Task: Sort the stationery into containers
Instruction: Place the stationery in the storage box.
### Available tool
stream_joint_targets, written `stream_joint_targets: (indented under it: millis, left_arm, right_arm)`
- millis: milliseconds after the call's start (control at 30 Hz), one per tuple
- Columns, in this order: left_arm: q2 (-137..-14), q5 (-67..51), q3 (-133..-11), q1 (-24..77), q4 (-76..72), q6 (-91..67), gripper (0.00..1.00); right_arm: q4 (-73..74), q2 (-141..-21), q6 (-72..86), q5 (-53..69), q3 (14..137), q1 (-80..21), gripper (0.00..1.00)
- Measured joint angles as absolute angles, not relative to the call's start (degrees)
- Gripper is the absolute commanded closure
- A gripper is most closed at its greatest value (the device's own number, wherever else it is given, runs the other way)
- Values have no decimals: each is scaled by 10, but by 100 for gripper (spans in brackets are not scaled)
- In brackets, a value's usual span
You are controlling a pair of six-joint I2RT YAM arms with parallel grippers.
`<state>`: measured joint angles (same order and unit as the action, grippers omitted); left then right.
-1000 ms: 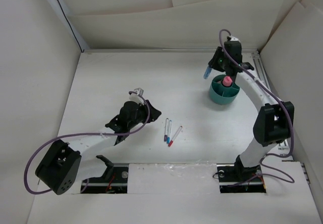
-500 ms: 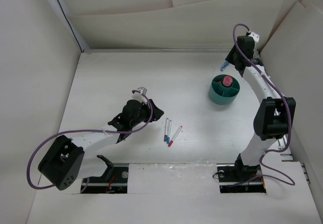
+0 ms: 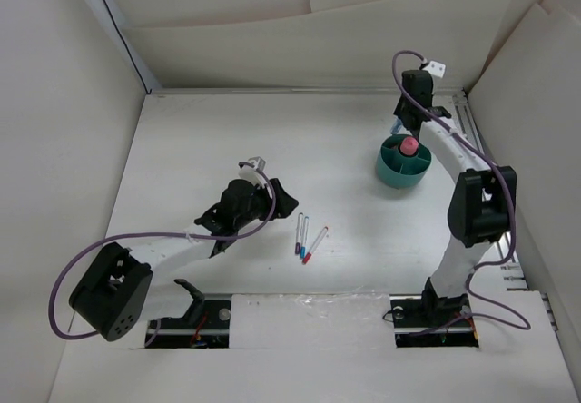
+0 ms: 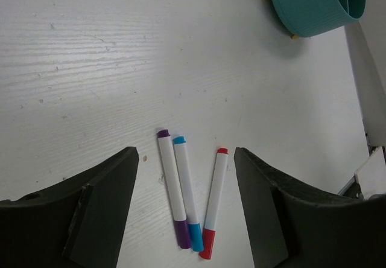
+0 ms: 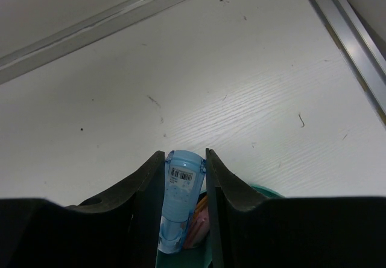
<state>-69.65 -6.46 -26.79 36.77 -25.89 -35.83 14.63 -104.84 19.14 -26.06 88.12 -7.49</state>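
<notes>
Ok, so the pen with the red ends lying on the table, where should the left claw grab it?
Take the red-ended pen on its white barrel toward the small-capped end, coming from straight above and straddling it crosswise. It lies flat, and there it splays away from the blue-ended pen; at the other end they nearly touch.

The teal-green cup (image 3: 397,181) is standing upright near the far right corner of the table, its inner dividers showing. A pink-capped marker (image 3: 408,145) is standing upright in it. A light blue marker (image 5: 178,207), barcode label on its upper end, is hanging nearly vertical over the cup, clamped in the right gripper (image 5: 184,156). Three thin white pens are lying flat mid-table, towards the near edge: purple-tipped (image 4: 171,197) and blue-tipped (image 4: 186,192) side by side, red-tipped (image 4: 213,203) angling away, near ends converging.
</notes>
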Motion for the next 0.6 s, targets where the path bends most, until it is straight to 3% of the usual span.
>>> stream_joint_targets:
  millis: [167, 600]
  left_arm:
    - [-696, -67, -268, 368, -259, -356, 43]
    - [-696, -67, -273, 368, -257, -351, 45]
  right_arm:
    - [145, -1064, 181, -293, 880, -97, 82]
    - [165, -1074, 180, -361, 872, -100, 82]
